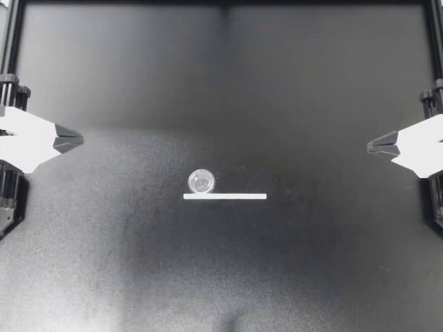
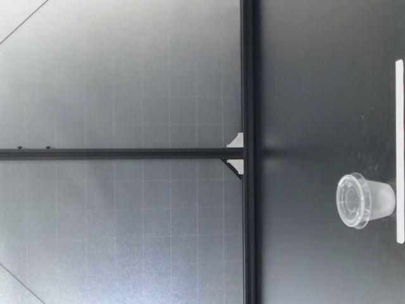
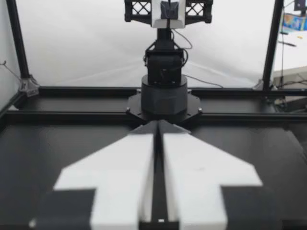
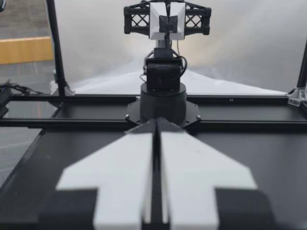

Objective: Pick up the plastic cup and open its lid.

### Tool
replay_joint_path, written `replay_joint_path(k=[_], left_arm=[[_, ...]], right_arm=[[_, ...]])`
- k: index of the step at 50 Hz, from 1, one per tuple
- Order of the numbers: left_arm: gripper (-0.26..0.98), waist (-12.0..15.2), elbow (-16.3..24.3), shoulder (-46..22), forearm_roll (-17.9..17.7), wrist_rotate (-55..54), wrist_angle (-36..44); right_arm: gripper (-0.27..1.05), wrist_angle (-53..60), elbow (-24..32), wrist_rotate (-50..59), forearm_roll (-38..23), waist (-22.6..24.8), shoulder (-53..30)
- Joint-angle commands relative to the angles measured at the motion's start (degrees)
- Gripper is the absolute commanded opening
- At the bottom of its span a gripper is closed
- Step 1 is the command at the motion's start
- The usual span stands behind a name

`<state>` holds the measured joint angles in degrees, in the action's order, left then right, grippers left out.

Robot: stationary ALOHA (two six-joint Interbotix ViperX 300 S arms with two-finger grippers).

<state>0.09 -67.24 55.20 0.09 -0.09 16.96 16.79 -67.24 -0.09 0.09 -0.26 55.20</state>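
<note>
Clear cup (image 1: 201, 181) (black table (image 1: 311, 277)).

You are working in a robotics lab test cell. The matte black table (image 1: 221, 277) is fenced by a black metal frame (image 2: 247, 76) with pale panels (image 2: 126, 82) closing it in. Straight ahead of your left gripper (image 1: 71, 140), your right arm's base (image 3: 164, 98) sits mounted at the table's far edge.

One plastic cup (image 1: 201, 181), one white strip (image 1: 225, 196), two hands, left hand (image 1: 80, 140), right hand (image 1: 370, 146)
</note>
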Motion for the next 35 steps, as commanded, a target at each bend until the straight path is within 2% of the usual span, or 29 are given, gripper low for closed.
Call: replay_joint_path(k=[1, 15, 26, 35], left_arm=[[-0.18, 0.44, 0.44, -0.79, 0.00, 0.26, 0.97], [-0.18, 0.62, -2.29, -3.52, 0.00, 0.35, 1.85], [-0.18, 1.93, -5.89, -12.74, 0.00, 0.26, 1.76], [-0.18, 2.11, -5.98, -20.57, 0.00, 0.18, 1.23]], right_arm=[[-0.18, 0.70, 0.62, 0.00, -0.18, 0.09, -0.35], [-0.20, 4.83, -0.44, -0.09, -0.18, 0.09, -2.46], [-0.20, 6.59, 0.18, -0.18, -0.09, 0.09, -11.25], [-0.20, 6.77, 1.85, 0.00, 0.00, -0.35, -19.60]])
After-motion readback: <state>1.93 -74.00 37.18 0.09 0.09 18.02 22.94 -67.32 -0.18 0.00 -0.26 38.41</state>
